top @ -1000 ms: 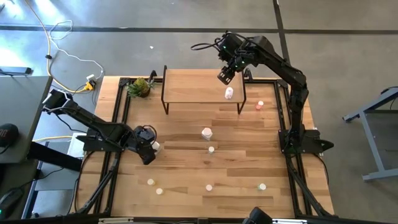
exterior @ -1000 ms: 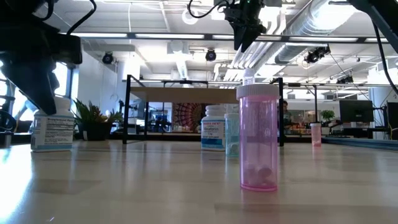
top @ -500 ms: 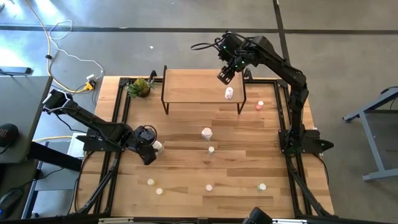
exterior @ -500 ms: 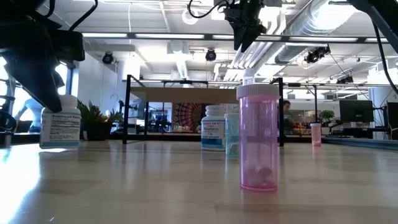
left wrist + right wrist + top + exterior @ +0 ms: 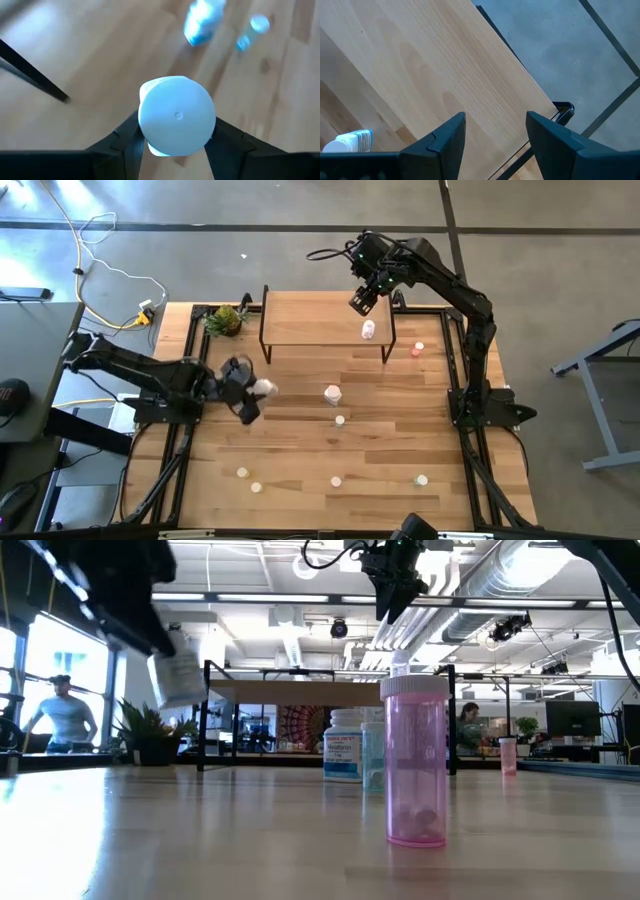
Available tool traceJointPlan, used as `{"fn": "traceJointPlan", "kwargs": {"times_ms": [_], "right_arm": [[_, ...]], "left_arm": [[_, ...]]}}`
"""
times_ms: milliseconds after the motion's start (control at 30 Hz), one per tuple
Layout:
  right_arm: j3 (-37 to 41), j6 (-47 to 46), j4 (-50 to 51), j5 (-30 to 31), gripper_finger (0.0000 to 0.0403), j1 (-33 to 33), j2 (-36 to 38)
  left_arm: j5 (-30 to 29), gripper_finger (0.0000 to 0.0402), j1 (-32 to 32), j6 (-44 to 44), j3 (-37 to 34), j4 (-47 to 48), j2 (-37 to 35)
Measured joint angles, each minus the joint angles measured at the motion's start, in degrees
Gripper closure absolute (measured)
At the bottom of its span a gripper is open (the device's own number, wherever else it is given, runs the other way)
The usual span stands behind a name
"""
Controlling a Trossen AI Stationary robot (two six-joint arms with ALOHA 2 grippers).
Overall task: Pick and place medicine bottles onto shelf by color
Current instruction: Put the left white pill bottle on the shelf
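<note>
My left gripper (image 5: 243,392) is shut on a large white medicine bottle (image 5: 263,387) and holds it in the air left of the table's middle, near the shelf's left legs. My right gripper (image 5: 360,302) hangs open above the right end of the shelf (image 5: 310,320), a light-wood board on black legs. One white bottle (image 5: 368,330) stands on the shelf close below it. On the table stand a red-orange bottle (image 5: 417,350), a white bottle (image 5: 332,393), a small pale one (image 5: 340,420) and, near the front, yellow (image 5: 242,472), pink (image 5: 336,480) and green (image 5: 421,479) ones. My left gripper pinches the white bottle between its two fingers (image 5: 131,142), one on each side of the body just below the round white cap (image 5: 176,116). The bottle is lifted clear of the table and shows tilted in the low view (image 5: 180,678).
A leafy plant (image 5: 226,319) sits at the far left corner beside the shelf. Black frame rails (image 5: 190,370) run along the table's left and right sides. In the low view a pink bottle (image 5: 415,760) stands close to the camera. People show in the room behind.
My left gripper has risen and moved toward the far edge and the shelf, carrying the white bottle. The bottle stood upright on the table a second ago; now it is lifted clear and tilted. My right arm has kept still.
</note>
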State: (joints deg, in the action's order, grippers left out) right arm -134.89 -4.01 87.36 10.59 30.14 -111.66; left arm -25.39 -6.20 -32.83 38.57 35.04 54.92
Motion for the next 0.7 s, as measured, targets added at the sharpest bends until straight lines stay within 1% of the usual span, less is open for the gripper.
{"fn": "traceJointPlan", "kwargs": {"times_ms": [133, 367, 600, 700], "right_arm": [[0.0, 0.0, 0.0, 0.0, 0.0204, 0.0, 0.0], [0.0, 0.0, 0.0, 0.0, 0.0204, 0.0, 0.0], [0.0, -0.3, 0.0, 0.0, 0.0204, 0.0, 0.0], [0.0, -0.5, 0.0, 0.0, 0.0204, 0.0, 0.0]], "left_arm": [[0.1, 0.0240, 7.3, 8.4, 5.2, 0.3, 0.0], [4.8, 0.0240, 20.8, 20.5, 14.4, 0.3, 0.0], [8.1, 0.0240, 32.6, 29.3, 22.3, 0.3, 2.5], [8.0, 0.0240, 37.3, 30.1, 26.1, 0.3, 5.0]]}}
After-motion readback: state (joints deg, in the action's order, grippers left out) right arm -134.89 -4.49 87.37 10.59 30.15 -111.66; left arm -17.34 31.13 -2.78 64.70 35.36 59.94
